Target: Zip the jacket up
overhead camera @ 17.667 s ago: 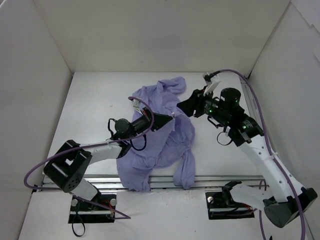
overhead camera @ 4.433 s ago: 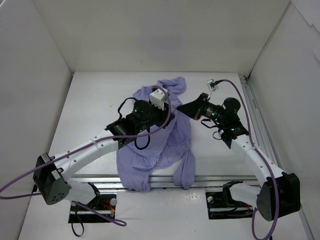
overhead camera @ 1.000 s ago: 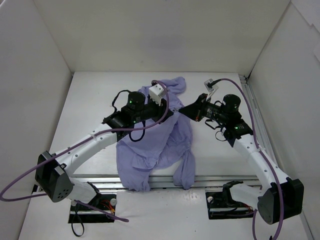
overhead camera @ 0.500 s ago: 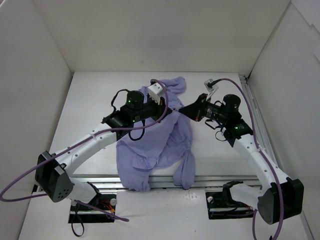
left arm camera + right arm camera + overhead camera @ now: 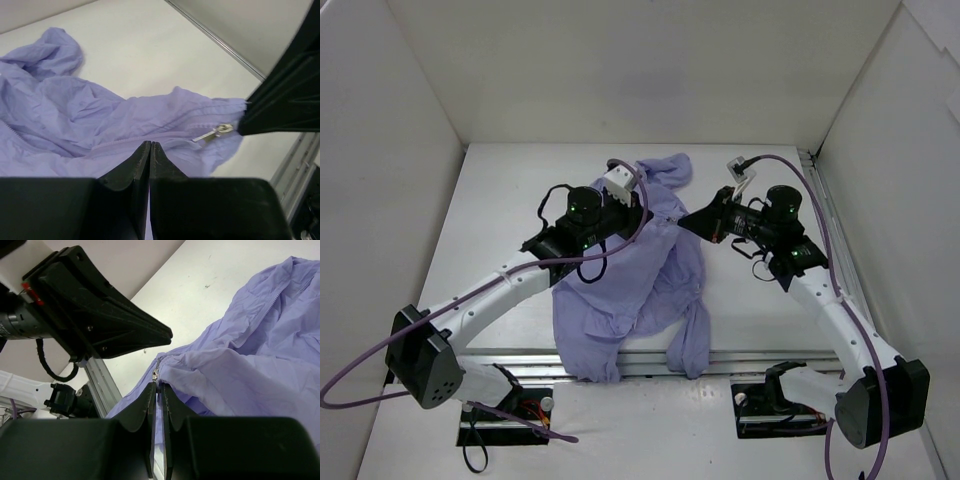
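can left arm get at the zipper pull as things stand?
Probably yes, by opening and moving in. The left claw is shut on nothing, clear of the jacket, short of the zipper pull. The pull lies uncovered, but the right claw pinches the fabric right beside it, crowding the approach.

No text, brand, number or sign can be read in any view. No printed marking is seen on the jacket [image 5: 650, 265]. A small red tag [image 5: 26, 287] is fitted at the edge of a white housing [image 5: 37, 252], up and to the left of the right gripper [image 5: 159, 385]. No characters can be resolved on it.
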